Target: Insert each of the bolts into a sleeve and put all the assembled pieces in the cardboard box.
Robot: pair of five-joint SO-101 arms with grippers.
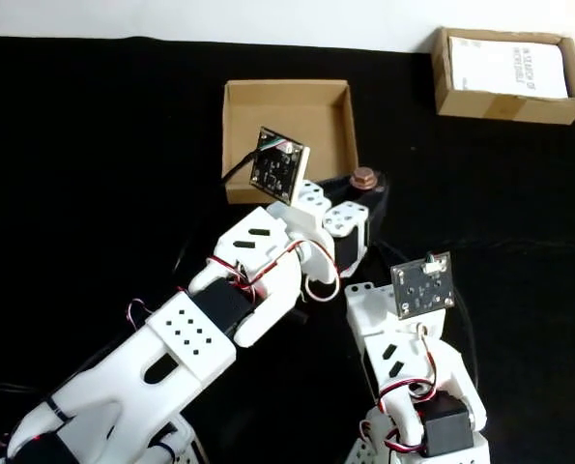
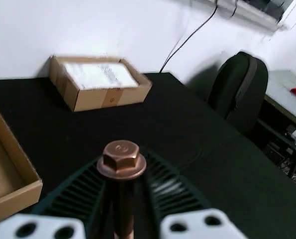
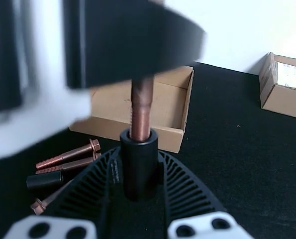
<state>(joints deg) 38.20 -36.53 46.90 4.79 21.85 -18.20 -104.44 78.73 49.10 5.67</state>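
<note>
My left gripper [image 2: 122, 185] is slightly open around a copper bolt [image 2: 121, 160], its hex head up; from above it sits just off the cardboard box's [image 1: 235, 145] near right corner, bolt head [image 1: 363, 178] showing. My right gripper [image 3: 138, 162] is shut on an upright black sleeve [image 3: 139, 167]. The bolt's threaded shank [image 3: 142, 112] comes down from the left gripper [image 3: 133, 40] and enters the sleeve's mouth. Beside the box [image 3: 160, 107] lie loose bolts [image 3: 68, 155] and another black sleeve [image 3: 44, 180].
A second cardboard box [image 1: 509, 72] holding white paper stands at the back right, also in the left wrist view as the box with paper [image 2: 100, 82]. The table is covered in black cloth [image 1: 94, 145]. A dark chair [image 2: 242, 84] stands beyond the table edge.
</note>
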